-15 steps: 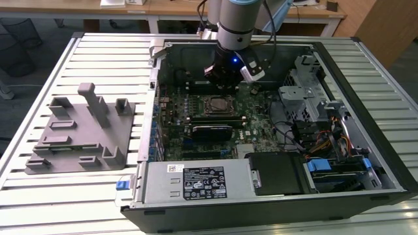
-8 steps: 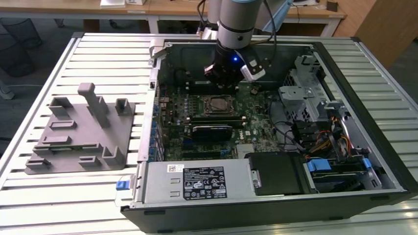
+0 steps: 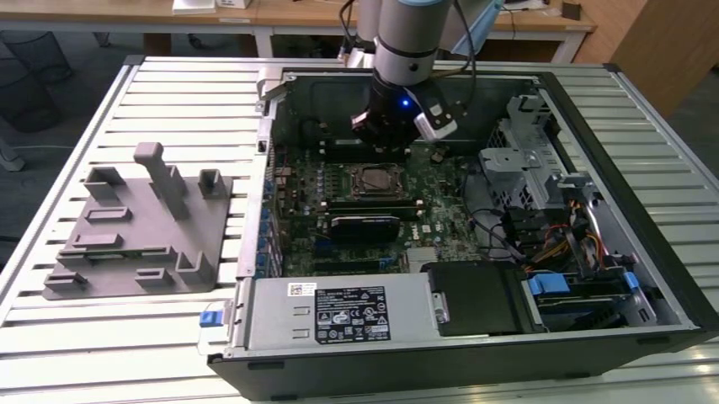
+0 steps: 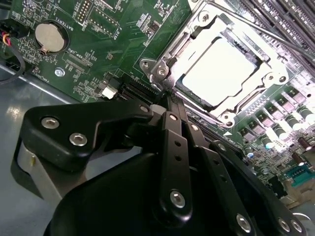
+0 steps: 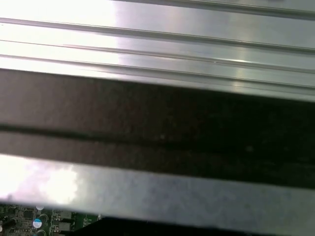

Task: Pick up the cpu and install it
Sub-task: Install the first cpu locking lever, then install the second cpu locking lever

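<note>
Cpu [image 4: 220,70] sits seated in its socket on the green motherboard [image 3: 444,210], its pale silver top framed by the metal retention bracket [image 4: 256,101]; in the exterior view the same chip [image 3: 372,179] lies near the middle of the open computer case [image 3: 663,278], roughly at 12 o'clock from the black rectangular module [image 3: 365,229] just beside it. Nothing grasps the chip.

In the second wrist view the gripper [image 4: 170,101] shows its black linkage converging to a narrow tip at 7 o'clock from the socket, the fingers [image 4: 173,110] pressed together with nothing between them. The tip appears close above the board just beside the socket's corner; whether it touches the board I cannot tell. A round coin battery [image 4: 50,37] sits at 10 o'clock from the tip.

From the exterior view the arm [image 3: 402,50] comes down into the case from 12 o'clock, its wrist with a blue light hanging just above and behind the socket. A large grey plastic tray [image 3: 135,244] with upright pegs rests on the slatted metal table [image 3: 67,337], at 9 o'clock from the case and apart from it. The power supply box [image 3: 337,313] fills the case's near edge at 6 o'clock, and coloured cables [image 3: 556,244] bundle at 3 o'clock.

The first wrist view shows bright metal slats and a dark band, with a sliver of green board at one corner.
</note>
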Robot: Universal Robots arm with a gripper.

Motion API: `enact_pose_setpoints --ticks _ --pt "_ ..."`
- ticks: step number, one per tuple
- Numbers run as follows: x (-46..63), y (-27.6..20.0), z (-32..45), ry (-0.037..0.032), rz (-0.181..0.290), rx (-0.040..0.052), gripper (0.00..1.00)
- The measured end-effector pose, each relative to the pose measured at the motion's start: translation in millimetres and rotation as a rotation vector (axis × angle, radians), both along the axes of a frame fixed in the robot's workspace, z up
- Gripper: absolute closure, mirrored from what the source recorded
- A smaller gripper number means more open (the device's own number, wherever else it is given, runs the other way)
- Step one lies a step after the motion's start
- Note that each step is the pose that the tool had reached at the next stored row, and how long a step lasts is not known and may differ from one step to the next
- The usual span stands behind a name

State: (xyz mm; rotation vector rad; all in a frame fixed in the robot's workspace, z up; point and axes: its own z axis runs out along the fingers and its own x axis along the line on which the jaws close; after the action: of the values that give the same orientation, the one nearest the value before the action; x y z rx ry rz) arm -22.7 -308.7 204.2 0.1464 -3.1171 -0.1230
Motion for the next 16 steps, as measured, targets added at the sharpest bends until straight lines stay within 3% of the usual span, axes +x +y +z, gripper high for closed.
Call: enact_pose_setpoints --ticks 16 --pt "0.6 -6.7 0.0 -0.0001 0.000 0.0001 0.89"
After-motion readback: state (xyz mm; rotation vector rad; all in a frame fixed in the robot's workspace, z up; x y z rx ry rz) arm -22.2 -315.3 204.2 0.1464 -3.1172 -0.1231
